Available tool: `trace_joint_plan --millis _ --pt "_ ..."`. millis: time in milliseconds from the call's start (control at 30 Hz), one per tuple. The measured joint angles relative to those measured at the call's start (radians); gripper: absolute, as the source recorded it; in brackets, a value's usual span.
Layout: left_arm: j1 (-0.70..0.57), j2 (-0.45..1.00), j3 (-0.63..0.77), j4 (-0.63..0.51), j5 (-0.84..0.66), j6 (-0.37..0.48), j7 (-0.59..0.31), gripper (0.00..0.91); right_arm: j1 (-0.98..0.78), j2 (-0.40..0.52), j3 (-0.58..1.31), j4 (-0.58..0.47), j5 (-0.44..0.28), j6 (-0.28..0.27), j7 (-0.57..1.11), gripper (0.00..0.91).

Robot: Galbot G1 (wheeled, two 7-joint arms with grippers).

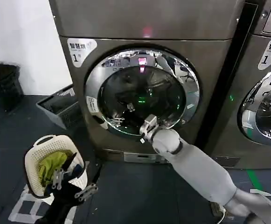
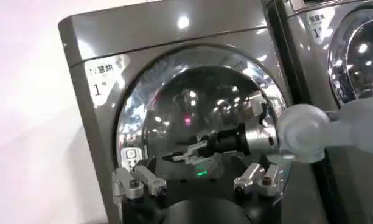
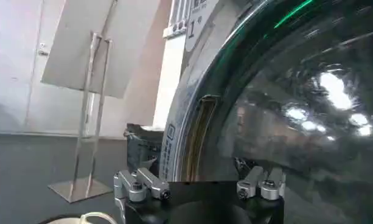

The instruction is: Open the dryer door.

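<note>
Right gripper (image 1: 148, 127), fingers spread wide, sat in front of the lower glass of the dryer door (image 1: 142, 91); left gripper (image 1: 72, 184) hung open near a laundry basket (image 1: 32, 158).

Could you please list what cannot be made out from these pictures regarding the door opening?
- Whether the right gripper touches the dryer door: head view, the gripper covers the contact spot.
- The drum's contents: glare on the glass, every view.
- Sticker text beside the rim: too small.
- Left gripper, low by the laundry basket.

Dark floor (image 1: 140, 191) under the dryer (image 1: 144, 28), white laundry basket (image 1: 35, 161), perhaps a grey crate (image 1: 60, 109).
</note>
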Motion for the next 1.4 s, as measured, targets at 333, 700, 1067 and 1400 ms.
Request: trace_joint_plan --millis 333,700,1067,1400 --pt "0.003 0.000 0.002 0.000 0.000 0.000 0.000 0.907 0.036 0.066 -0.022 -0.073 -0.007 0.001 -0.007 0.907" --pt "0.003 0.001 0.003 0.001 0.000 0.000 0.001 0.907 0.078 0.113 -0.044 -0.138 -0.004 0.004 -0.032 0.907" --pt "0.002 0.000 0.002 0.004 0.000 0.000 0.001 0.907 0.106 0.142 -0.061 -0.191 -0.003 0.022 -0.093 0.907" --pt "0.000 -0.002 0.002 0.007 0.000 0.000 0.001 0.907 0.116 0.121 -0.078 -0.193 0.046 0.062 -0.226 0.907"
